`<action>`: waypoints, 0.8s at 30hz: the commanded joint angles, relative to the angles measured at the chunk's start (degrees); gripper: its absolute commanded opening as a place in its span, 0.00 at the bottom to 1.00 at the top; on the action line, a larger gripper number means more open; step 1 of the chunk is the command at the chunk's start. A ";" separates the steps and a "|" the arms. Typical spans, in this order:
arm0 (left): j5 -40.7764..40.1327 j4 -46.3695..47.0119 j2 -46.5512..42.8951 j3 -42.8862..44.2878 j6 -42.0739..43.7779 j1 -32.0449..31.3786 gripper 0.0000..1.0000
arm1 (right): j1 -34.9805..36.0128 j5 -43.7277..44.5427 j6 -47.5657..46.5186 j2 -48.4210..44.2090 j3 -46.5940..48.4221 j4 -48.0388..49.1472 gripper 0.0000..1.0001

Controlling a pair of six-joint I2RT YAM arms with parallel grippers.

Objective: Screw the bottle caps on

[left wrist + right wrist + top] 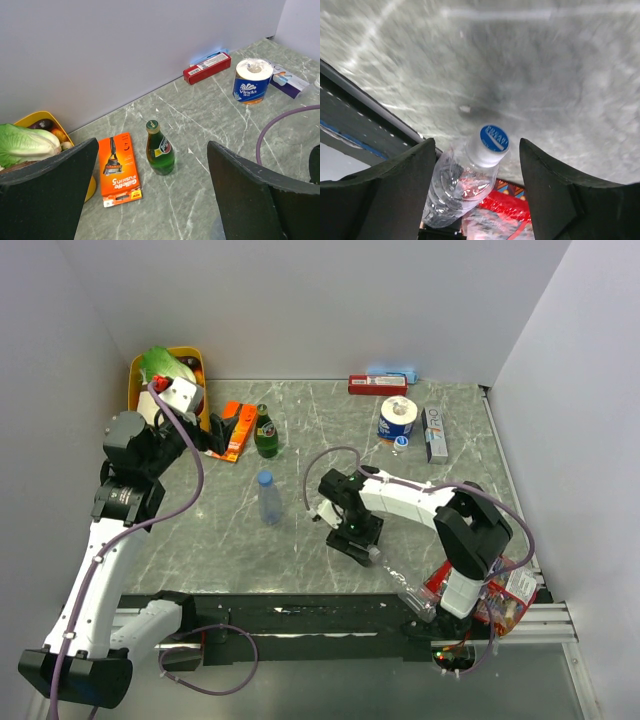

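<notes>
Right gripper [476, 145], jaws apart, straddles the neck of a clear bottle [462, 187] lying on its side at the near edge of the tabletop [330, 430], toward the near right corner. A gap shows on each side of the blue cap [494, 138] seated on its neck. The bottle's base rests beside a red packet [502, 205]. Left gripper [152, 145], jaws wide apart and holding nothing, hangs over the far left corner above a green glass bottle [160, 150] and an orange razor pack [119, 167]. A second clear bottle [268, 496], capped in blue, sits left of the tabletop's centre. A third clear bottle [401, 441], capped, stands just beside the paper roll [397, 417] toward the far edge.
</notes>
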 commanded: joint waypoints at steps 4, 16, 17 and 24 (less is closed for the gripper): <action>1.07 2.43 -1.11 -0.53 -1.51 0.29 0.96 | -0.69 1.98 2.55 -2.32 -2.36 -0.59 0.70; 1.16 1.73 -0.84 -0.01 -1.25 0.29 0.96 | -2.01 1.36 2.20 1.81 -1.83 1.70 0.56; 1.16 1.29 -0.67 0.08 -1.16 0.29 0.96 | -2.18 1.27 2.29 2.08 -1.39 1.78 0.55; 1.24 0.85 -0.32 0.52 -0.55 0.29 0.96 | -2.18 0.83 2.29 2.87 -0.42 1.96 0.44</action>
